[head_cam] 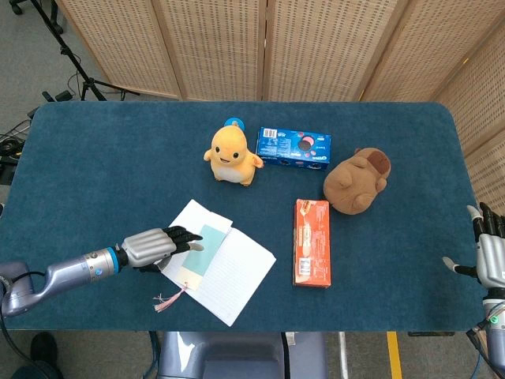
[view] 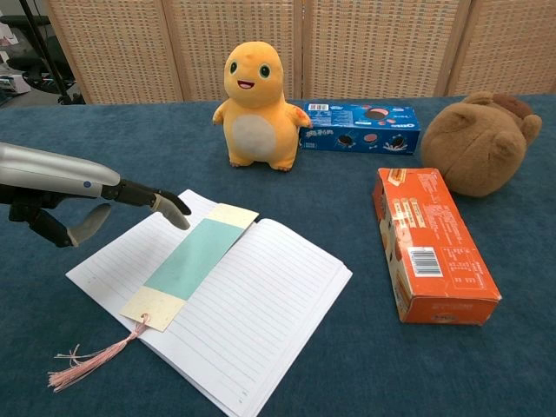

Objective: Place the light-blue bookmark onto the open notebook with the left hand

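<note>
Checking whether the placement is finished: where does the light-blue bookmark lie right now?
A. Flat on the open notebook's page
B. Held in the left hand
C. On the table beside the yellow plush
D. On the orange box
A: the light-blue bookmark lies flat on the open notebook, while the left hand holds nothing, fingers apart at the page's edge.

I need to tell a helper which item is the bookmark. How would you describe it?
Find the open notebook at the table's front left. The bookmark lies across its lined pages: a light-blue strip with cream ends and a pink tassel, unlike the boxes and plush toys.
</note>
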`<action>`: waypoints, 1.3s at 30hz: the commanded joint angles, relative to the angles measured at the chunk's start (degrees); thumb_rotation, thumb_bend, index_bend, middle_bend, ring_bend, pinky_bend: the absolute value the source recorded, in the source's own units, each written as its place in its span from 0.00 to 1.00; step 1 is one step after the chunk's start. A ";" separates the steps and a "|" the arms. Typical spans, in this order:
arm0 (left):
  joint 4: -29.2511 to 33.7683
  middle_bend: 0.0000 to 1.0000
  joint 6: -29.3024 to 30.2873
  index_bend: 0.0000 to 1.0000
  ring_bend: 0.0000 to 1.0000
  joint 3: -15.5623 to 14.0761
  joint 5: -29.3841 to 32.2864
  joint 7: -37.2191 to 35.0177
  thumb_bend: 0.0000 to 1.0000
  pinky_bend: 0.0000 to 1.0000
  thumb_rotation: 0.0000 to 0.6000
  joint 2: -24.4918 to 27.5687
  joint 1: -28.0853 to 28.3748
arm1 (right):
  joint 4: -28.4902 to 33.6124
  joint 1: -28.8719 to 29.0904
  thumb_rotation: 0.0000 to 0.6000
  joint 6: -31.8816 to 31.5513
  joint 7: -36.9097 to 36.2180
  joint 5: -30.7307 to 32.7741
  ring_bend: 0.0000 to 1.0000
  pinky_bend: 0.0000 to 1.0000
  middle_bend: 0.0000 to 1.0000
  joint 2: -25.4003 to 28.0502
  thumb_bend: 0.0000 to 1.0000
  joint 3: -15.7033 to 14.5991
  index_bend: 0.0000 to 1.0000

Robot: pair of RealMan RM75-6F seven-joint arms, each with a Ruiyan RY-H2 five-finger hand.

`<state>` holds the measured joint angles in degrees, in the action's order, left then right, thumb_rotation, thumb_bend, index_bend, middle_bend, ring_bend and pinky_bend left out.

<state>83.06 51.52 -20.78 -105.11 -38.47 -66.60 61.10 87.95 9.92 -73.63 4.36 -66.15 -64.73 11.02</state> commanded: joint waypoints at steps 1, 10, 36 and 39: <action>2.63 0.00 -3.31 0.12 0.00 0.36 1.42 2.16 1.00 0.01 1.00 1.08 1.89 | -0.01 -0.05 1.00 0.01 -0.26 -0.02 0.00 0.00 0.00 0.10 0.00 0.01 0.00; 2.89 0.00 -9.88 0.12 0.00 2.35 4.69 7.49 1.00 0.01 1.00 -1.28 1.84 | -0.43 -0.37 1.00 0.09 -1.65 0.13 0.00 0.00 0.00 0.54 0.00 0.09 0.00; 5.78 0.00 -17.50 0.13 0.00 5.17 8.62 27.92 1.00 0.01 1.00 -2.45 0.07 | -0.36 -0.72 1.00 -0.20 -2.98 -0.04 0.00 0.00 0.00 1.08 0.00 0.23 0.00; 5.65 0.00 -17.52 0.13 0.00 4.82 8.03 29.50 1.00 0.01 1.00 -1.78 -0.22 | -0.29 -0.67 1.00 -0.24 -2.59 -0.01 0.00 0.00 0.00 0.96 0.00 0.19 0.00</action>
<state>88.80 34.01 -15.82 -96.83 -9.49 -68.67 61.04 87.64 9.23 -73.89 1.70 -66.18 -63.74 11.23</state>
